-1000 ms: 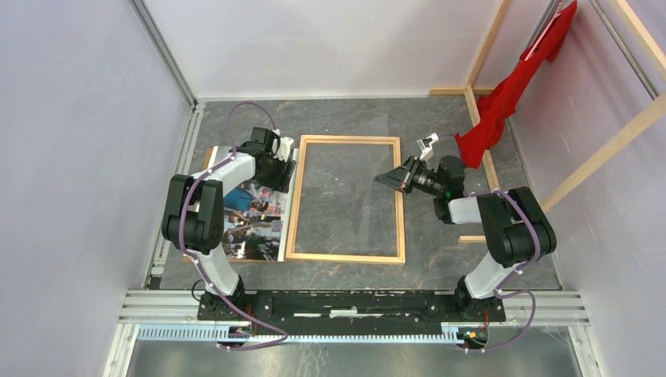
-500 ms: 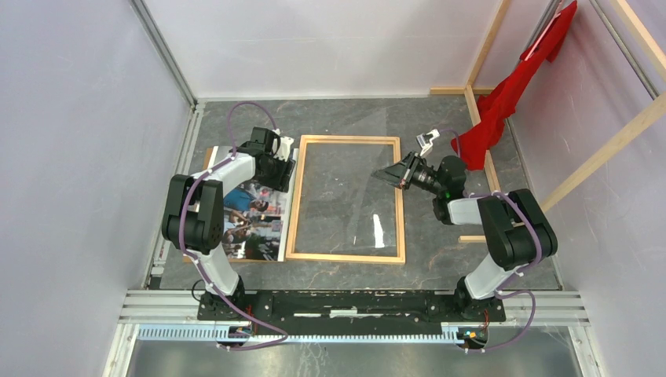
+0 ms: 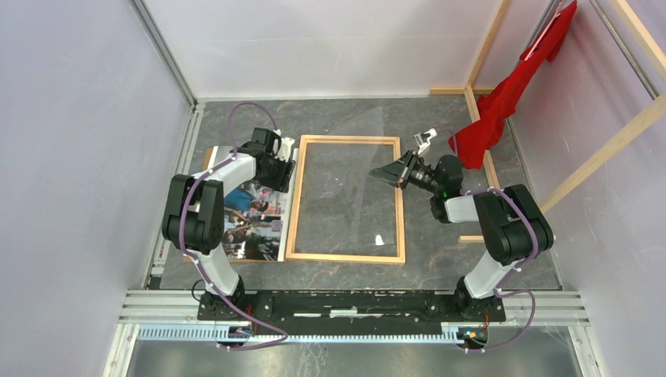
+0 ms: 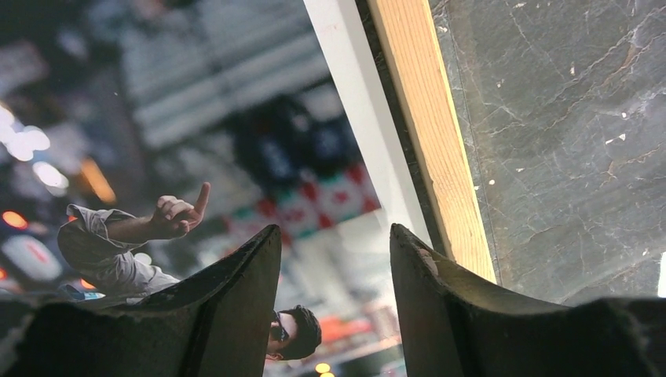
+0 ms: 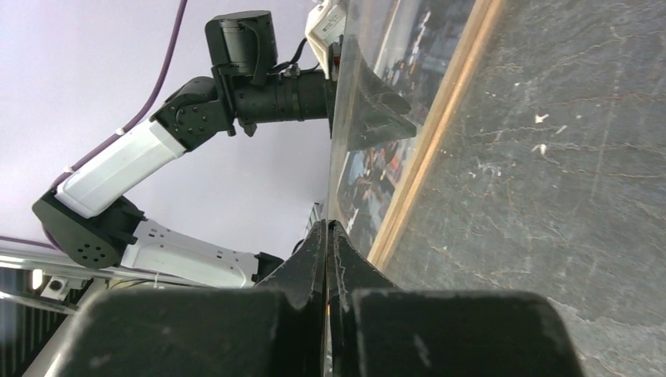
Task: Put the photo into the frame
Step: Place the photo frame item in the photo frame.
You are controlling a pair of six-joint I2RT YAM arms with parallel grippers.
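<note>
The frame (image 3: pixel 292 206) lies flat at the middle of the counter (image 3: pixel 440 126), its long sides running front to back. The photo (image 3: pixel 255 218) lies just left of it, alongside the left rail. The left jaws hang over the photo's far right corner. The right jaws sit above the frame's right rail, on the edge of the pane (image 3: pixel 345 188). A cloth (image 3: pixel 503 102) hangs far right.

Dark grey marble-look worktop (image 3: pixel 440 259) here, with a red cloth (image 3: pixel 503 98) draped off a light wooden rack (image 3: pixel 605 151) over in the far right corner. Plain white walls (image 3: pixel 314 47) all round, and an aluminium rail (image 3: pixel 157 302) runs along the near edge.
</note>
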